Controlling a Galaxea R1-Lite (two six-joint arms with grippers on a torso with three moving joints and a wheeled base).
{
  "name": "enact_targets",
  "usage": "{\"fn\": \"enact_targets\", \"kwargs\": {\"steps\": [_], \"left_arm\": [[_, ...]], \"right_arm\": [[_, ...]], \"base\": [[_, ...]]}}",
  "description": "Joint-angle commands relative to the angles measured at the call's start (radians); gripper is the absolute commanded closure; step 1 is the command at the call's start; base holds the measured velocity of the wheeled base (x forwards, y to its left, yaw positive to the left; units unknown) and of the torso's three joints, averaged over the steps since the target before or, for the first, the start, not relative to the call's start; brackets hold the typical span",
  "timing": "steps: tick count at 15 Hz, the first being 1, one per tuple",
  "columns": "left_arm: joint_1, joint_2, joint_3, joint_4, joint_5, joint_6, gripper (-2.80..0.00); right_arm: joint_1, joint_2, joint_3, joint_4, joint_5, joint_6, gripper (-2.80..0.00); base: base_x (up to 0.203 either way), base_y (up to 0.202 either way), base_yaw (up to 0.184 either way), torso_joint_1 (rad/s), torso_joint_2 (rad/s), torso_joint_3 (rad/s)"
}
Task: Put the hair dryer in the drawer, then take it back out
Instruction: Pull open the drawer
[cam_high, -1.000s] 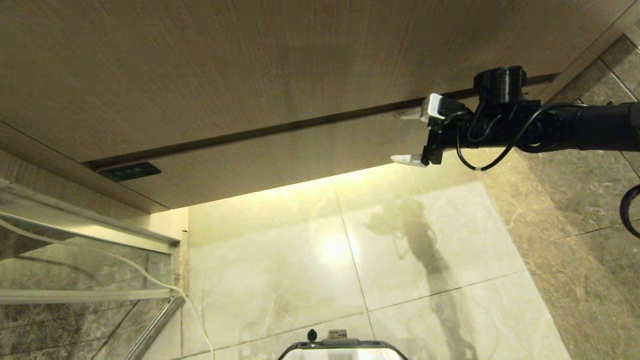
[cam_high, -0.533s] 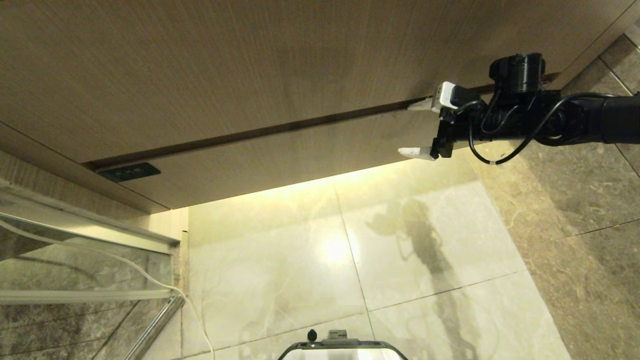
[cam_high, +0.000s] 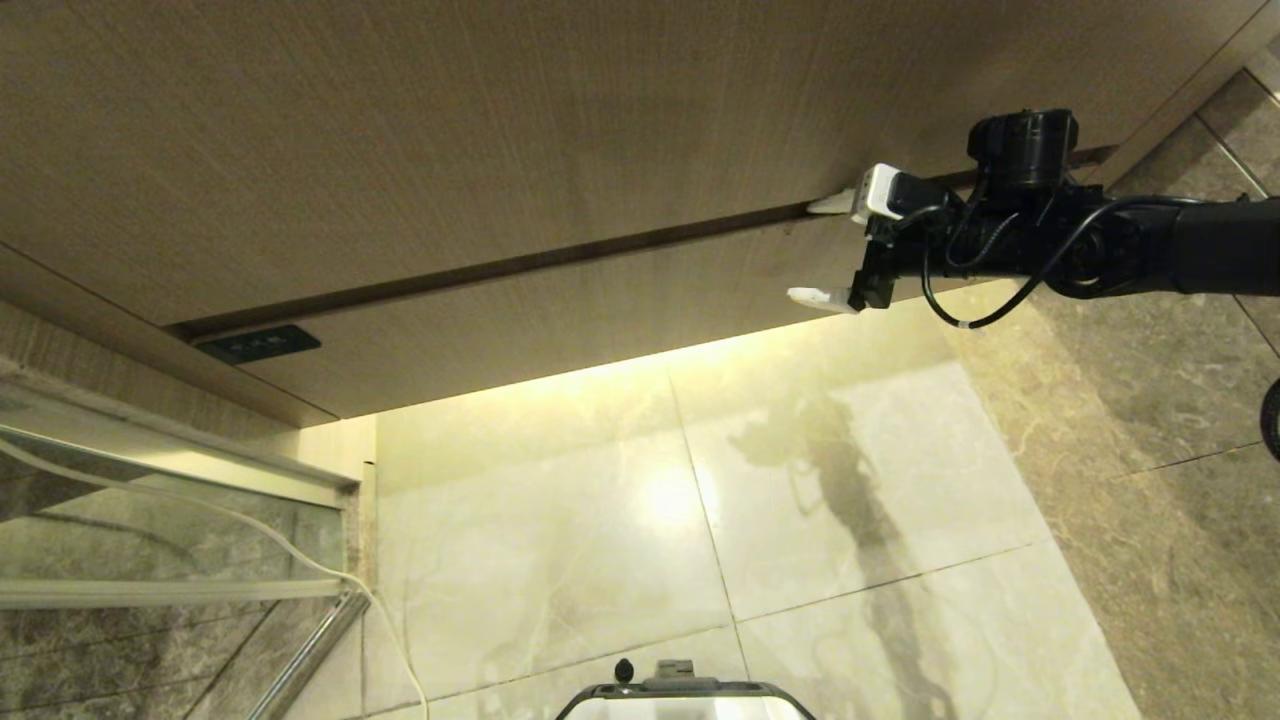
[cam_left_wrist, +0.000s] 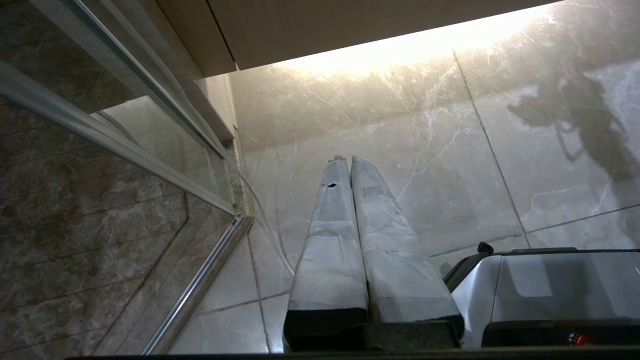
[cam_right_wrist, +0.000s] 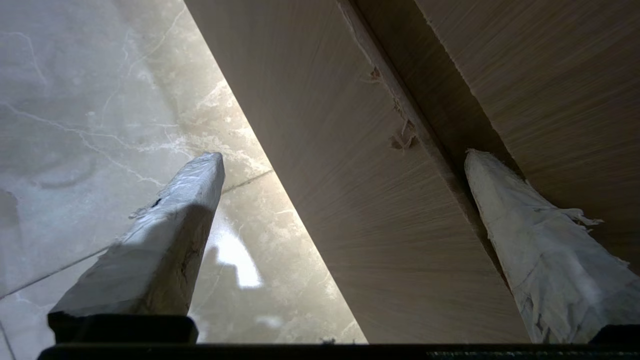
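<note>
The drawer was shut, its flat light-wood front flush under the taller plain panel, with the small black label at its left corner. The right gripper reached in from the right and stood at the right end of that front with its fingers spread wide and empty: the upper finger lay at the dark seam along the drawer's top edge, while the lower finger sat at the bottom edge, so the front lay between them. In the right wrist view the seam-side finger appeared to rest in or against the gap, though contact could not be confirmed, and the other finger hung over the marble floor below the lower edge. The left gripper was parked low, its fingers pressed together, pointing at the floor beside the glass partition. The hair dryer was in none of the views, so its place could not be told. Judging by this, the step in hand was opening the drawer, the first part of the task. The next move would call for hooking a finger firmly over the handleless top edge, or closing on the front, and pulling straight outward; a slip off the thin seam seemed the main risk.
</note>
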Motion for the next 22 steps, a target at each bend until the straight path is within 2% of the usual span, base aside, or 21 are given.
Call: {"fn": "enact_targets", "kwargs": {"steps": [1,4,6,8,10,12,17,20,22], "left_arm": [[0.000,-0.002,0.000,0.000,0.000,0.000,0.00],[0.000,0.000,0.000,0.000,0.000,0.000,0.00],[0.000,0.000,0.000,0.000,0.000,0.001,0.00],[0.000,-0.001,0.000,0.000,0.000,0.000,0.00],[0.000,0.000,0.001,0.000,0.000,0.000,0.00],[0.000,-0.002,0.001,0.000,0.000,0.000,0.00],[0.000,0.000,0.000,0.000,0.000,0.000,0.00],[0.000,0.000,0.001,0.000,0.000,0.000,0.00],[0.000,-0.002,0.001,0.000,0.000,0.000,0.00]], "right_arm": [[0.000,0.032,-0.017,-0.004,-0.003,-0.005,-2.80],[0.003,0.050,-0.020,0.013,-0.037,0.005,-2.80],[0.005,0.057,-0.020,0.065,-0.037,0.067,-2.80],[0.007,0.047,-0.020,0.132,-0.044,0.172,-2.80],[0.007,0.015,-0.014,0.208,-0.094,0.290,-2.80],[0.005,-0.003,-0.008,0.229,-0.129,0.383,-2.80],[0.001,-0.052,0.054,0.233,-0.178,0.415,-2.80],[-0.007,-0.138,0.177,0.255,-0.181,0.417,-2.80],[-0.022,-0.237,0.285,0.321,-0.183,0.427,-2.80]], "base": [[0.000,0.000,0.000,0.000,0.00,0.000],[0.000,0.000,0.000,0.000,0.00,0.000],[0.000,0.000,0.000,0.000,0.00,0.000],[0.000,0.000,0.000,0.000,0.00,0.000],[0.000,0.000,0.000,0.000,0.00,0.000],[0.000,0.000,0.000,0.000,0.00,0.000],[0.000,0.000,0.000,0.000,0.00,0.000],[0.000,0.000,0.000,0.000,0.00,0.000],[0.000,0.000,0.000,0.000,0.00,0.000]]}}
